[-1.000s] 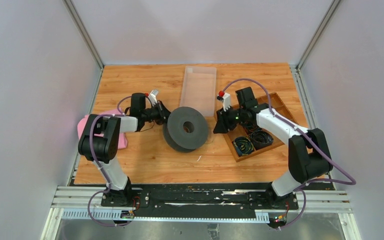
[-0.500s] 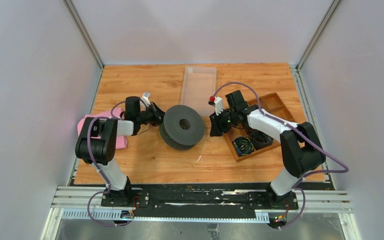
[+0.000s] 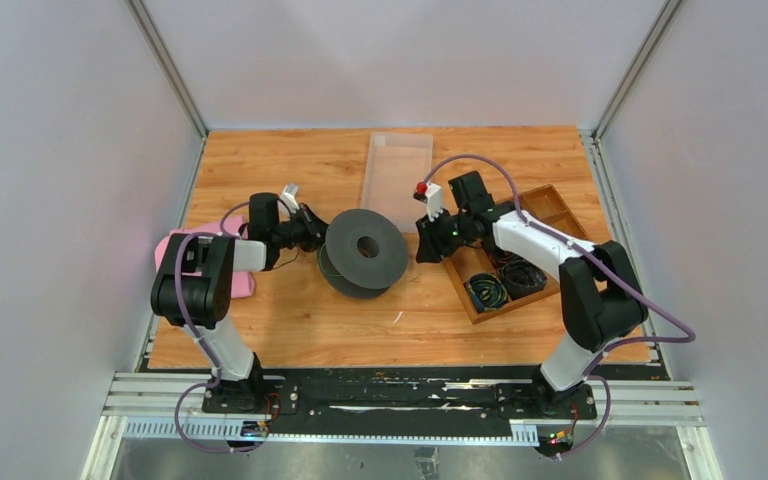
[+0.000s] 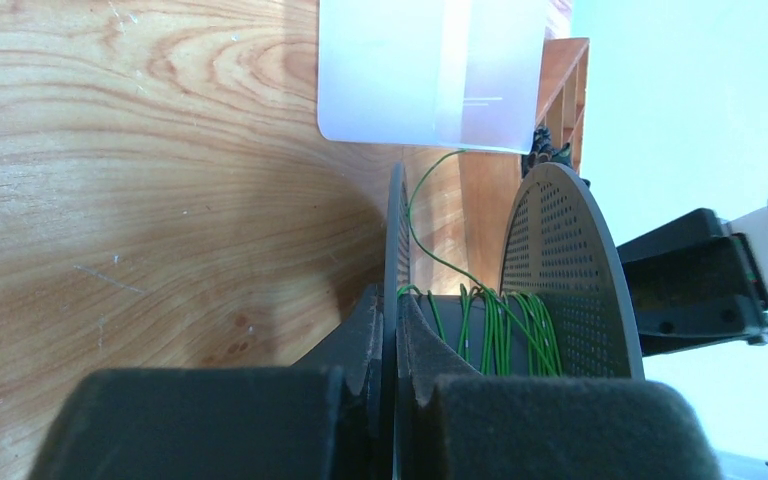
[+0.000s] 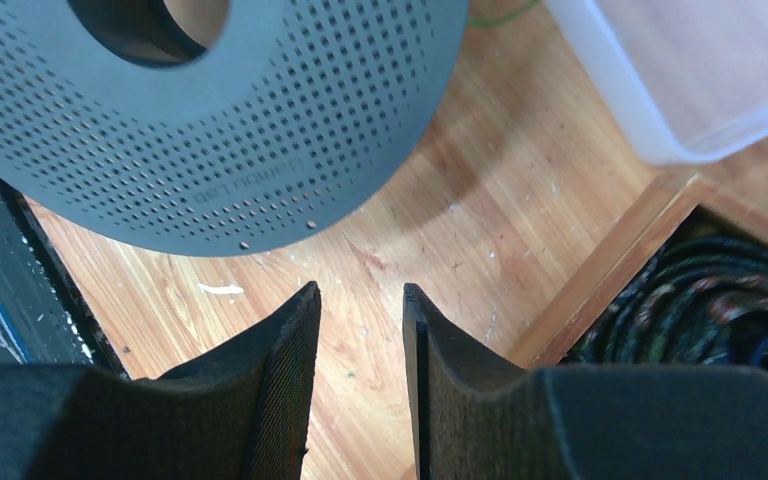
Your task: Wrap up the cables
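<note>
The left claw is clenched on the thin rim of one side disc of a grey spool, the disc's edge running straight out from between its pads. Just beyond its tips, between the two discs, the green wire is wound loosely round the core. One loose strand rises off it toward a clear plastic tray lying farther ahead on the wooden table. The right claw is released, its jaws a little apart with only bare table showing between them. The spool's perforated outer disc stands ahead of it and apart from it, between the two claws. That disc bears a short line of raised lettering, too faint to read. A small white scrap lies on the table under the disc's edge. To the right claw's other side is a wooden box holding dark coils.
</note>
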Controlling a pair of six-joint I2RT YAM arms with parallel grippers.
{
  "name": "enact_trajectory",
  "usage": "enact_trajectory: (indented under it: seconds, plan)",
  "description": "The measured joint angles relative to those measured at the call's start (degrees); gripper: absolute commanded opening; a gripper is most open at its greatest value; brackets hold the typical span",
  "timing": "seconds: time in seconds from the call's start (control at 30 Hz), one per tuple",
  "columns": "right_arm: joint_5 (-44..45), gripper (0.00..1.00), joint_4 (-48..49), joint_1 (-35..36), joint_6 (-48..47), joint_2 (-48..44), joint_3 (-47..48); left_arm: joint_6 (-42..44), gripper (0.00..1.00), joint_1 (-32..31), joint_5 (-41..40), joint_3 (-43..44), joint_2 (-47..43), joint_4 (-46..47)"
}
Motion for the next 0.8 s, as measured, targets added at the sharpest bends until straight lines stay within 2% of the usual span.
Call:
enact_trajectory:
  seconds: [0.27, 0.4, 0.6, 0.8]
  plan:
    - [-3.1, 0.38, -2.4, 0.3, -1.8, -0.3, 11.6, 2.1, 0.0, -1.0, 1.0, 1.5, 0.0, -0.2]
    - [-3.1, 0.38, -2.5, 1.6, -1.8, -0.7, 14.4, 4.2, 0.0, -3.1, 1.8, 3.5, -0.7, -0.5]
    - [-1.6, 0.38, -3.3, 1.3, -1.8, -2.2, 15.9, 7.9, 0.0, -4.1, 5.3, 7.8, -5.6, -1.7]
    - [-0.9, 0.37, -3.6, -3.2, -0.2, -7.4, 16.0, 10.5, 0.0, -2.7, 12.8, 14.7, -9.4, -3.3]
